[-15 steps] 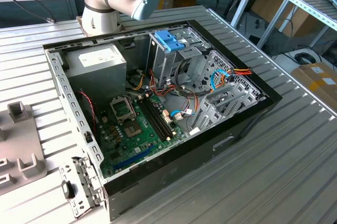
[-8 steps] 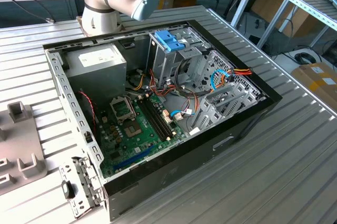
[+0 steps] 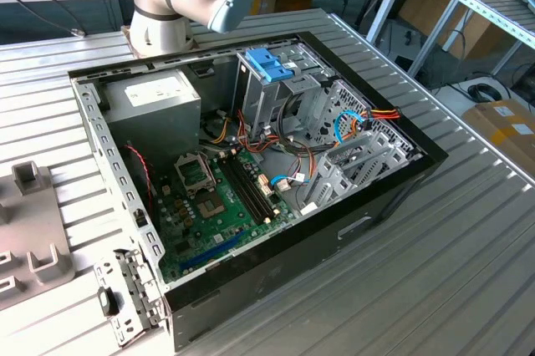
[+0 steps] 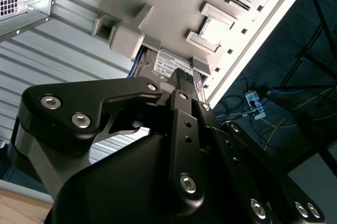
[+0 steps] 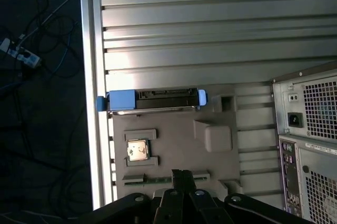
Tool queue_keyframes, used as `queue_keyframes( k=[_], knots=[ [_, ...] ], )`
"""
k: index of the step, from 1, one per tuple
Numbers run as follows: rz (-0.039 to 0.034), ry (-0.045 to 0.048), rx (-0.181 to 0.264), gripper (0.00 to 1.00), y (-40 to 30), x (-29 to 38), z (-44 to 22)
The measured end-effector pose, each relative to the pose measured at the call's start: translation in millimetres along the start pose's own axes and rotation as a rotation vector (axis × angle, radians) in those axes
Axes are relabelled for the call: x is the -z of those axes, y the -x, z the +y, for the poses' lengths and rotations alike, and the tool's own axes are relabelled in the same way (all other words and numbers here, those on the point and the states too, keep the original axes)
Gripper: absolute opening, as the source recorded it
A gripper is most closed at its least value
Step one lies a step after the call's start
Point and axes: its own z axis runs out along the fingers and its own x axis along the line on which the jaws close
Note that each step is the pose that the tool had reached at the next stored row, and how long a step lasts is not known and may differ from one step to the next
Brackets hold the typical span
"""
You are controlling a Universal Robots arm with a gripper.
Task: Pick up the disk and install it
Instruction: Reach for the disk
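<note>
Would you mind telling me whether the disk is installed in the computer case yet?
Not installed: the disk stands on edge in the grey fixture on the table, outside the case.

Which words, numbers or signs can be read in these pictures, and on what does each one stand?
No text can be read with certainty.
White label on the disk, in the second wrist view: black print, too small to read.
White sticker on the power-supply box, in the exterior view: print too small to read.
</note>
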Motion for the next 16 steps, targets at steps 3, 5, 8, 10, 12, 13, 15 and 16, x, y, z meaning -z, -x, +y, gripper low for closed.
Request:
queue_keyframes(
  k=[3, 5, 8, 10, 12, 13, 15, 16],
  knots=[
    [0.0, 0.0, 0.0, 0.1, -2.6, 0.1, -0.2],
    [0.0, 0.0, 0.0, 0.1, -4.8, 0.2, -0.3],
    [0.0, 0.0, 0.0, 0.1, -6.1, 0.2, -0.5],
    [0.0, 0.0, 0.0, 0.1, -6.2, 0.0, -0.4],
    [0.0, 0.0, 0.0, 0.1, -6.2, 0.0, -0.4],
    [0.0, 0.0, 0.0, 0.1, -6.2, 0.0, -0.4],
    [0.0, 0.0, 0.0, 0.1, -6.2, -0.1, -0.4],
    [0.0, 0.0, 0.0, 0.1, -6.2, 0.0, -0.3]
  ],
)
